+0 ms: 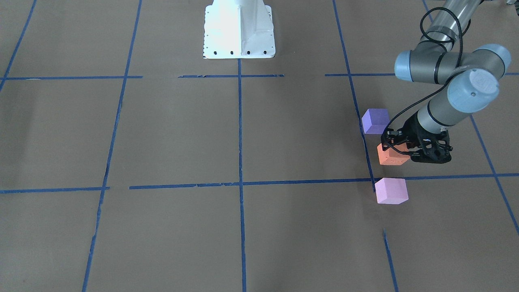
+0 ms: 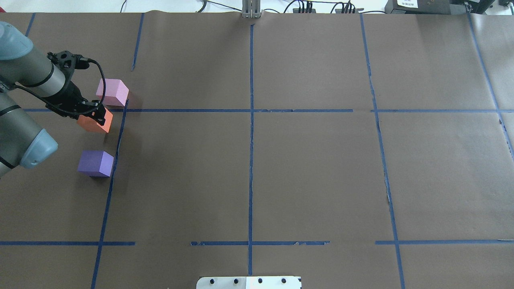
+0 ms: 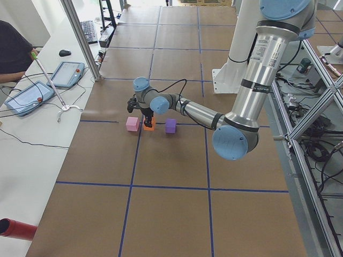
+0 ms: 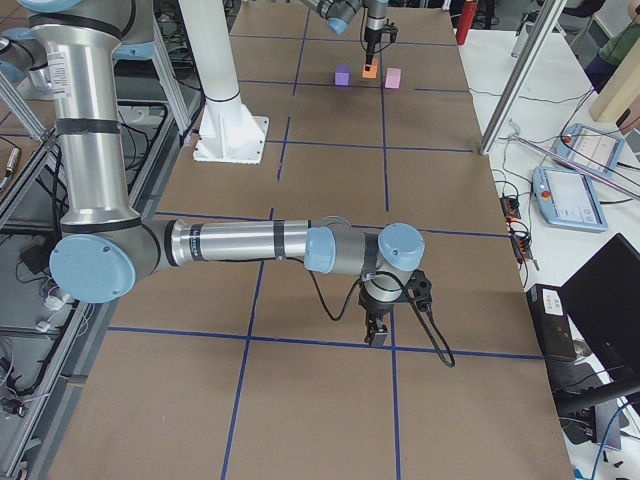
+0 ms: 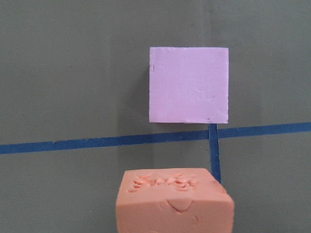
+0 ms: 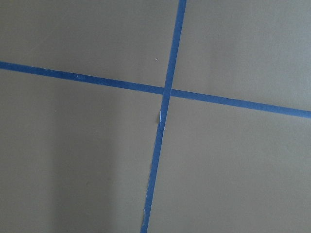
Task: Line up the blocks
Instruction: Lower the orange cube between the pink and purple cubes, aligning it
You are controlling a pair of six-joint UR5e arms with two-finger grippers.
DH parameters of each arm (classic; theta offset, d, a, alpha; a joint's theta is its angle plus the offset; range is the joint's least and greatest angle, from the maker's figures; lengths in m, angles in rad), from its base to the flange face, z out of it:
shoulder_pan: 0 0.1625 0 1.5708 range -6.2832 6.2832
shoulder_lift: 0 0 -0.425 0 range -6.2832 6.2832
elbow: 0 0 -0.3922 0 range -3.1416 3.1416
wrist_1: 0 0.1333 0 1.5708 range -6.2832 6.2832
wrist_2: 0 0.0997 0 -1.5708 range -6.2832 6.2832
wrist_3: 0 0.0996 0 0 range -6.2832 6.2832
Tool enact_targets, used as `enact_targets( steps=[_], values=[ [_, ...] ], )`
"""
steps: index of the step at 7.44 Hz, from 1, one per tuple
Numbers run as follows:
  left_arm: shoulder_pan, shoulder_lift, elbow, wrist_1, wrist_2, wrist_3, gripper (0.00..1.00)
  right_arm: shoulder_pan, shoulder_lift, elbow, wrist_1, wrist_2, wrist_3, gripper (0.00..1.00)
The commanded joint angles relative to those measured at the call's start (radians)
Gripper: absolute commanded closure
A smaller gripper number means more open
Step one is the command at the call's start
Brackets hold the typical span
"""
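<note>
My left gripper (image 1: 405,149) is shut on the orange block (image 1: 390,157), holding it just above the table; the block fills the bottom of the left wrist view (image 5: 175,201). The pink-lilac block (image 1: 391,190) sits beyond it by a tape crossing and also shows in the left wrist view (image 5: 188,85). The violet-blue block (image 1: 375,121) sits on the robot's side of the orange one. In the overhead view the pink block (image 2: 112,91), orange block (image 2: 96,122) and violet block (image 2: 95,163) form a rough line. My right gripper (image 4: 378,335) hangs low over bare table far away; I cannot tell its state.
Blue tape lines (image 2: 251,110) divide the brown paper table into squares. The white robot base (image 1: 239,28) stands at mid-table on the robot's side. The right wrist view shows only a tape crossing (image 6: 166,91). Operators' tablets (image 3: 32,96) lie beyond the far edge.
</note>
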Motion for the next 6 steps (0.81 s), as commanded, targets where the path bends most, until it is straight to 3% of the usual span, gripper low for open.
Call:
enact_targets(
  steps=[1,6],
  values=[
    [0.017,-0.002,0.025,-0.009,-0.002,-0.002,0.72,0.0,0.0,0.0,0.0,0.0,0.0,0.0],
    [0.02,-0.019,0.054,-0.01,-0.027,-0.002,0.69,0.0,0.002,0.0,0.0,0.0,0.0,0.0]
  ],
)
